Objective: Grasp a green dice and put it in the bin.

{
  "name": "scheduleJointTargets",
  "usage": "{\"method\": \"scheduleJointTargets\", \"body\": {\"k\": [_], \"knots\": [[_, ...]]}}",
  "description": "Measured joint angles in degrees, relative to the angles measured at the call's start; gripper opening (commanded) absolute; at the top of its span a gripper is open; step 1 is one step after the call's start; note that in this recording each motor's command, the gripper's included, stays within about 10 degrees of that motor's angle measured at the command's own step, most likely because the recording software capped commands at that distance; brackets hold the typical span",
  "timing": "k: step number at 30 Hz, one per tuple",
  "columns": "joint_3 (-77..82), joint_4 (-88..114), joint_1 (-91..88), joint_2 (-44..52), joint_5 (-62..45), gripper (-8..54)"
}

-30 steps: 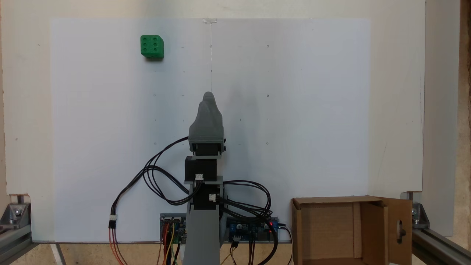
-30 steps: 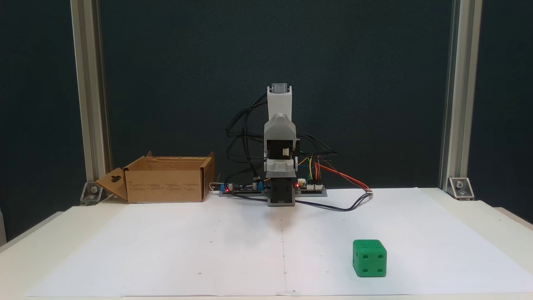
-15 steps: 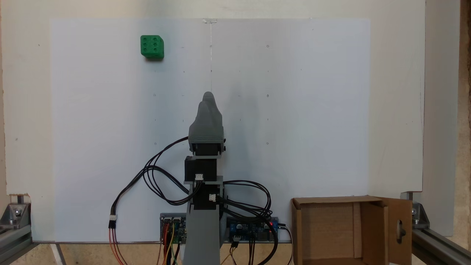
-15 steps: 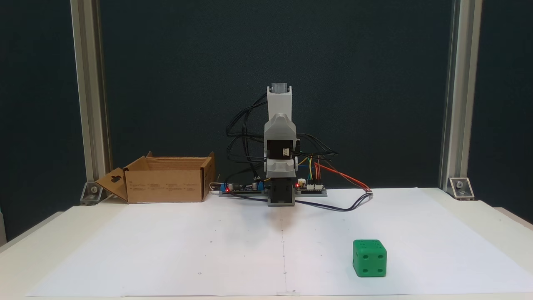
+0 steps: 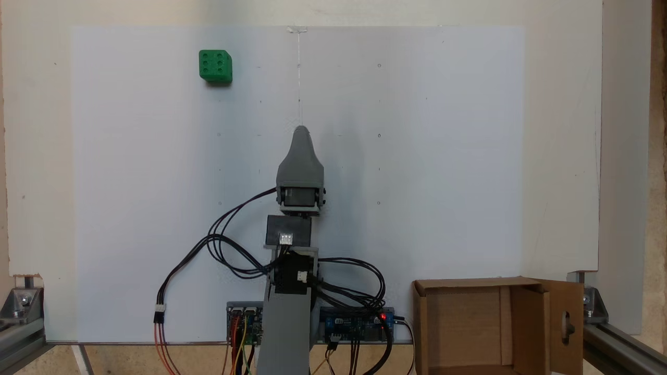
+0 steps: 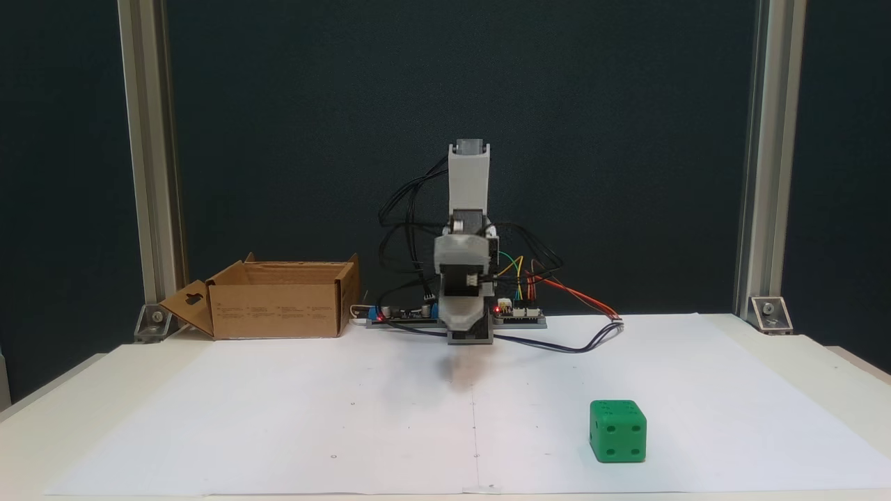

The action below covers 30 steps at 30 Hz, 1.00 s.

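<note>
We see the green dice (image 5: 215,66) resting on the white paper sheet (image 5: 417,156), well beyond our gripper (image 5: 300,130) and off to its left in the top-down fixed view, far from the cardboard bin (image 5: 495,325). The jaws are partly parted.

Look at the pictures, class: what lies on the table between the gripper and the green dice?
Nothing but bare white paper, with faint printed dots, lies between the gripper and the green dice; both fixed views show this.
</note>
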Motion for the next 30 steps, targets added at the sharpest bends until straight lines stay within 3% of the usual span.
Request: {"method": "scheduleJointTargets", "body": {"k": [6, 15, 25, 30], "knots": [[-21.18, 22.85, 0.62, 0.0, 0.0, 43.1], [-36.74, 57.22, -5.27, -0.97, 0.0, 43.1], [-67.24, 93.69, -11.87, -21.88, 5.36, 43.2], [-74.71, 110.57, -16.35, -30.5, 10.81, 43.4]]}}
